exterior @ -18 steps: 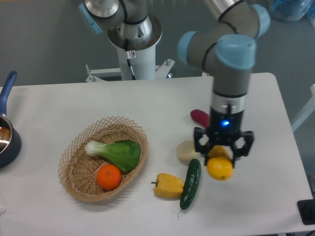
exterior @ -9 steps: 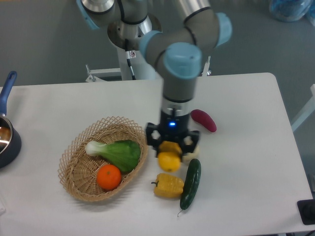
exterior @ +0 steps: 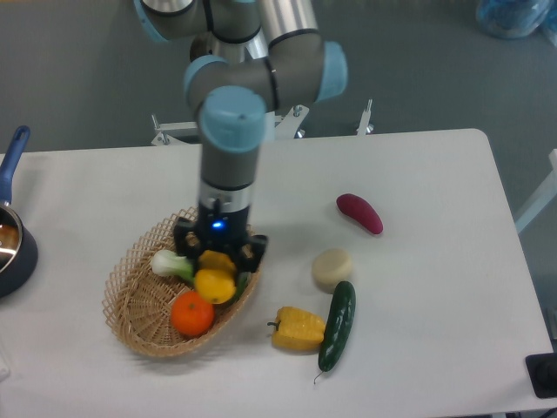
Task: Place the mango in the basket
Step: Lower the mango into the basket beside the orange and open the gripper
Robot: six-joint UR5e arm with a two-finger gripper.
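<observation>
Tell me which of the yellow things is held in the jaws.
The mango, the smooth yellow oval gripped over the basket. The lumpy yellow pepper lies loose on the table beside the cucumber.

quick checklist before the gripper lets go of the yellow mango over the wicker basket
1. Smooth yellow-orange mango held in the two-finger gripper: ok.
2. Mango above the inside of the oval tan woven wicker basket, not its rim: ok.
3. Landing spot free: not ok, the green leafy vegetable lies under it and the round orange fruit sits close by.
4. Mango resting on the contents or hanging above them: hanging above them.
5. Yellow bell pepper and dark green cucumber outside the basket, clear of the drop: ok.
</observation>
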